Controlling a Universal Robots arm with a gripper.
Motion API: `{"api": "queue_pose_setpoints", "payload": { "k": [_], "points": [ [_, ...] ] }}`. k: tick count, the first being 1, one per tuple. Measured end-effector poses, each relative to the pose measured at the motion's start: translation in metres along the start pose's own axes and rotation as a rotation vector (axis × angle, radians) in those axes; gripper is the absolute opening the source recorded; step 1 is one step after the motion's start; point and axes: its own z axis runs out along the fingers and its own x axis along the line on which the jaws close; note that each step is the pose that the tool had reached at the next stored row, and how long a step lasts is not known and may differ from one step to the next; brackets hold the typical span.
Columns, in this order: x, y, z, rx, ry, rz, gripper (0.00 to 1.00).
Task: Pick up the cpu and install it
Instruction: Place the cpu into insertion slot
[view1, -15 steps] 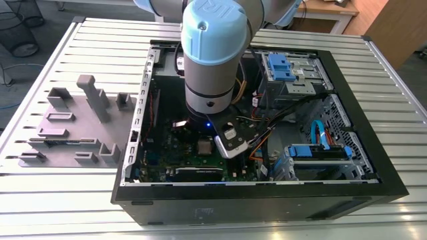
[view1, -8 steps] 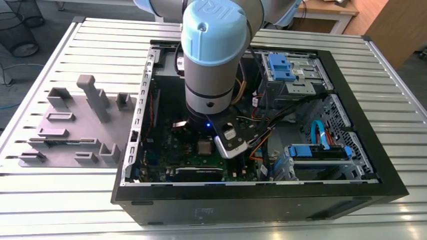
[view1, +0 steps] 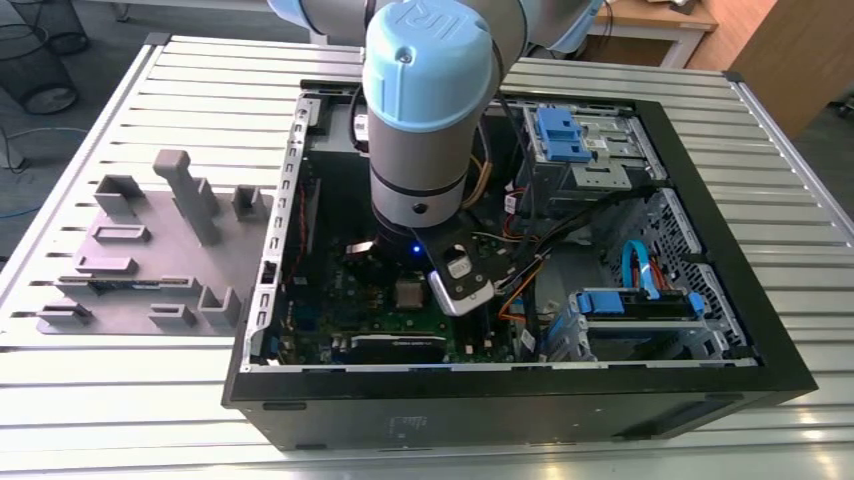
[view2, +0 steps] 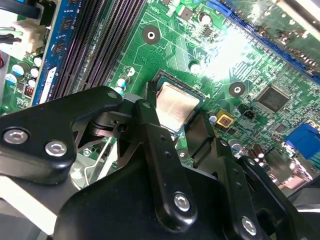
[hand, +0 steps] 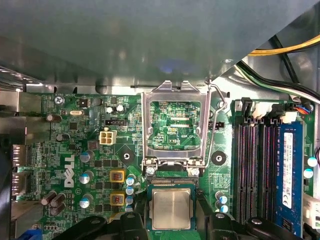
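Observation:
The cpu (hand: 171, 209), a small square chip with a shiny silver top, lies level in the socket on the green motherboard (hand: 90, 150). It sits right below the hinged silver socket frame (hand: 172, 95), which stands flipped open. My gripper (hand: 171, 225) straddles the chip, one black finger against each of two opposite edges. In the second wrist view the cpu (view2: 176, 106) shows between the fingers (view2: 150, 115) of the gripper (view2: 175, 120), and they appear to touch its sides. In the exterior view my arm (view1: 427, 150) reaches down into the open computer case (view1: 694, 200).
Black memory slots (hand: 255, 170) and a blue module (hand: 289, 170) run beside the socket. Yellow and black cables (hand: 285, 55) hang near the case wall. Outside the case, grey plastic fixture blocks (view1: 147, 250) stand on the slatted table (view1: 801, 260) at the exterior view's left.

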Motion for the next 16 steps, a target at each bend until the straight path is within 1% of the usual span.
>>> {"api": "queue_pose_setpoints", "payload": {
  "k": [4, 9, 16],
  "points": [
    [-0.0004, 0.0002, 0.0003, -0.0002, 0.0001, 0.000, 0.47],
    [-0.0034, 0.0001, 0.0006, -0.0002, -0.0002, 0.006, 0.47],
    [-0.0034, 0.0001, 0.0014, 0.0000, -0.0001, 0.007, 0.47]
  ]
}}
